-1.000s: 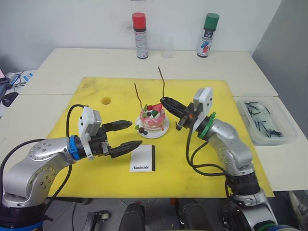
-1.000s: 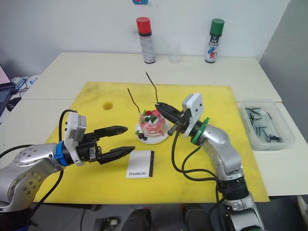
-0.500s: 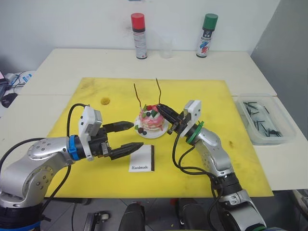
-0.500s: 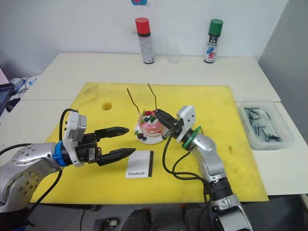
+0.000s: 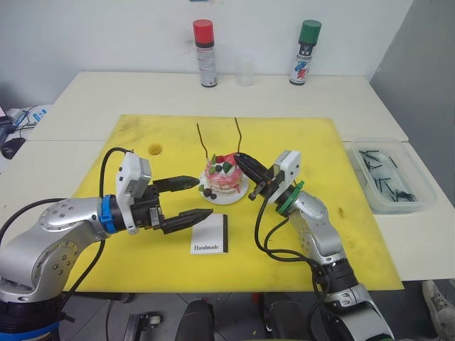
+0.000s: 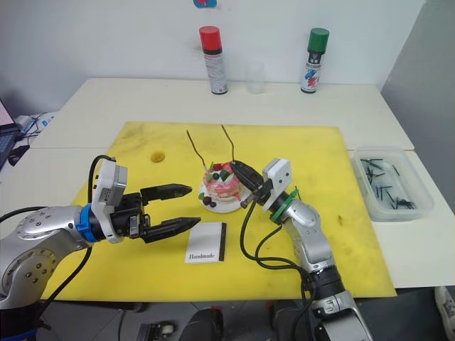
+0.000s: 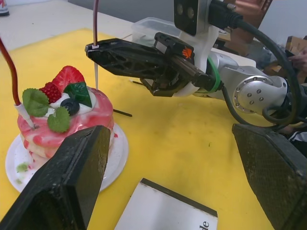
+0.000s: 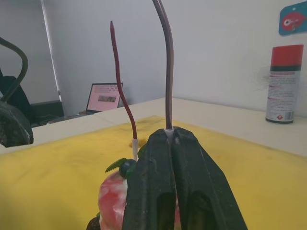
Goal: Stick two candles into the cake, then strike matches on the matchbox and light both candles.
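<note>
- Two candles: first candle [image 5: 202, 140] is standing planted in the cake [image 5: 225, 176]; second candle [image 5: 239, 136] is being lowered, its pale end now reaching the topping after hanging high beside the cake a second ago.
- Right gripper [image 5: 244, 158]: fingers are pinching the second candle low down, hovering over the cake's right edge.
- Left gripper [image 5: 188, 201]: fingers are waiting spread beside the matchbox [image 5: 211, 234].
- Status: insertion is nearing completion; matches [image 5: 386, 176] are lying untouched in the tray [image 5: 425, 199].

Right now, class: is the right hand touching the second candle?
Touching. In the right wrist view the right hand is shut on the second candle, which rises from between its fingertips above the cake.
</note>
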